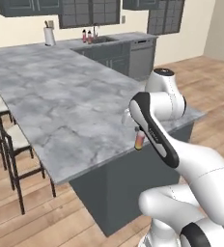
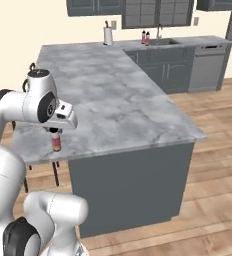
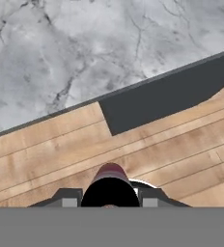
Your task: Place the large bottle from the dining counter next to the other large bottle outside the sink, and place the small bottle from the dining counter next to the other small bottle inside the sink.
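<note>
1. The tool [image 2: 55, 133] is closed on a bottle [image 2: 56, 142], gripping it by its top, with the body hanging upright below the fingers.
2. The bottle [image 1: 140, 140] has a black cap and a body shading from pink to orange; whether it is the large or the small one cannot be told.
3. In the hand view the black cap [image 3: 110, 172] sits between the two finger tips [image 3: 68, 197], seen from above.
4. The bottle is held just off the near edge of the counter [image 2: 118, 100], at about the height of the counter top, over the wooden floor [image 3: 147, 154].
5. The counter [image 1: 61, 106] is grey marble on a dark grey base.
6. Dark stools [image 1: 12, 144] stand along its left side in the left base view.
7. At the far end, by the wall, the sink [image 2: 160, 43] is set into the counter, with two red bottles [image 2: 145, 37] beside it.
8. A white holder with utensils [image 2: 108, 35] stands left of them.
9. A dishwasher [image 2: 210, 67] is built in under the counter to the right of the sink.
</note>
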Controlling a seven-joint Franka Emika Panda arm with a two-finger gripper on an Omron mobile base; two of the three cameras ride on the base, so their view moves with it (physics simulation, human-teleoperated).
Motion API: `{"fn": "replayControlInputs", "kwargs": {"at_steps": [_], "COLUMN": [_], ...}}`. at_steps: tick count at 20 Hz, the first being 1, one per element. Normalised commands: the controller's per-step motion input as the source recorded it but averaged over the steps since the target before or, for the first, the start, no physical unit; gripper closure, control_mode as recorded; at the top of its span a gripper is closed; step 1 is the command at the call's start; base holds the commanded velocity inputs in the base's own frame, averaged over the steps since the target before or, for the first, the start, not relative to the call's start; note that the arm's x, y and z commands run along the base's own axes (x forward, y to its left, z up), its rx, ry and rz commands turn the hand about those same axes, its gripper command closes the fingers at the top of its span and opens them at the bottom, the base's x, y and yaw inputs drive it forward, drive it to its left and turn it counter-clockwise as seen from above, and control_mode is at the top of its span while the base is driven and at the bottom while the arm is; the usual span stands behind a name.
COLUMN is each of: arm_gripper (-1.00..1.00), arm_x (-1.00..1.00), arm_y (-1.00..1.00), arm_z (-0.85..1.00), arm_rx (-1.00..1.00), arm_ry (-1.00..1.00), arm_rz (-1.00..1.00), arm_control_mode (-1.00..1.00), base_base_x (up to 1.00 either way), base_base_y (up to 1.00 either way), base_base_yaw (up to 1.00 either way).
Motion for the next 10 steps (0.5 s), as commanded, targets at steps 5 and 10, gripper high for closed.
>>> {"fn": "replayControlInputs", "kwargs": {"at_steps": [5,10], "arm_gripper": [1.00,1.00], "arm_x": [0.00,0.00], "arm_y": [0.00,0.00], "arm_z": [0.00,0.00], "arm_rx": [0.00,0.00], "arm_ry": [0.00,0.00], "arm_rz": [0.00,0.00], "arm_control_mode": [1.00,1.00], "base_base_x": [0.35,0.77], "base_base_y": [-1.00,-1.00], "base_base_yaw": [0.21,0.32]}}
